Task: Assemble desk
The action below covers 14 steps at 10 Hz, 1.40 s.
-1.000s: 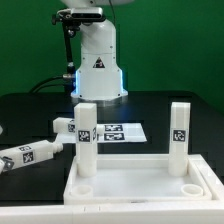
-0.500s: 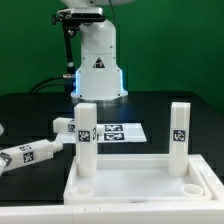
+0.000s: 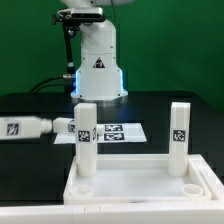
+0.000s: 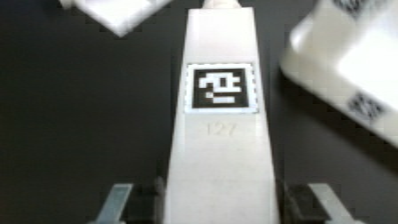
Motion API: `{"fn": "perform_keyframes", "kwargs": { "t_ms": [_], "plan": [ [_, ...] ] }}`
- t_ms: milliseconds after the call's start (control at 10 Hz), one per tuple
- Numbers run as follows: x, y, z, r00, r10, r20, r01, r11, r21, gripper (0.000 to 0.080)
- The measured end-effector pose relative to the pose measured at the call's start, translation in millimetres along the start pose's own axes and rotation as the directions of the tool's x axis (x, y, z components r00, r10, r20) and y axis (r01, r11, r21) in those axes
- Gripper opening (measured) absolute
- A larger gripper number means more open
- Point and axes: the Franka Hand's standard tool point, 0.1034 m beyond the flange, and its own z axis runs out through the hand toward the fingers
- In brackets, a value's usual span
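Observation:
The desk's tabletop panel [image 3: 140, 185] lies at the front with two white legs standing upright in its back corners, one [image 3: 85, 140] on the exterior view's left and one [image 3: 179, 130] on its right. A third leg [image 3: 25, 128] hangs level at the exterior view's left edge, and its outer end is cut off by the frame. A fourth leg [image 3: 63, 125] lies behind it. In the wrist view my gripper [image 4: 222, 203] holds that third leg [image 4: 222, 130], with fingers [image 4: 125, 200] on either side. The tabletop's corner [image 4: 347, 65] shows blurred beside it. My gripper does not show in the exterior view.
The marker board [image 3: 118, 132] lies flat behind the tabletop. The white robot base [image 3: 98, 62] with a triangle logo stands at the back. Cables run along the back left.
The leg at the exterior view's left has gone from lying tilted on the table to level and higher in the picture. The other parts have not moved.

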Motion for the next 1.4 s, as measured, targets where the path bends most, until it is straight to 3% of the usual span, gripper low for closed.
{"fn": "perform_keyframes", "kwargs": {
  "t_ms": [100,200,400,500,600,800,1000,1100,1200,1300,1400],
  "plan": [
    [-5.4,0.5,6.5,1.0,0.005,-0.024,-0.005,1.0,0.006,0.0284],
    [0.8,-7.3,-0.5,0.994,-0.001,-0.107,0.002,1.0,0.018,0.0284],
    [-22.8,-62.5,-47.7,0.961,-0.094,-0.259,0.101,0.995,0.015,0.0284],
    [-39.5,-86.6,-57.7,0.924,-0.151,-0.35,0.154,0.988,-0.02,0.0284],
    [-52.0,-97.1,-51.7,0.896,-0.186,-0.403,0.182,0.982,-0.048,0.0285],
    [-40.8,-100.5,-54.5,0.82,-0.175,-0.544,0.189,0.981,-0.03,0.0285],
    [-44.8,-111.8,-53.0,0.751,-0.18,-0.635,0.209,0.977,-0.03,0.0285],
    [-63.0,-141.7,-59.9,0.679,-0.218,-0.701,0.237,0.969,-0.071,0.0285],
    [-88.8,-176.1,-51.2,0.607,-0.304,-0.734,0.308,0.942,-0.135,0.0285],
    [-100.2,-193.1,-38.6,0.594,-0.34,-0.729,0.331,0.929,-0.164,0.0285],
    [-105.1,-207.2,-35.8,0.551,-0.32,-0.771,0.331,0.932,-0.15,0.0285]
  ]
}}
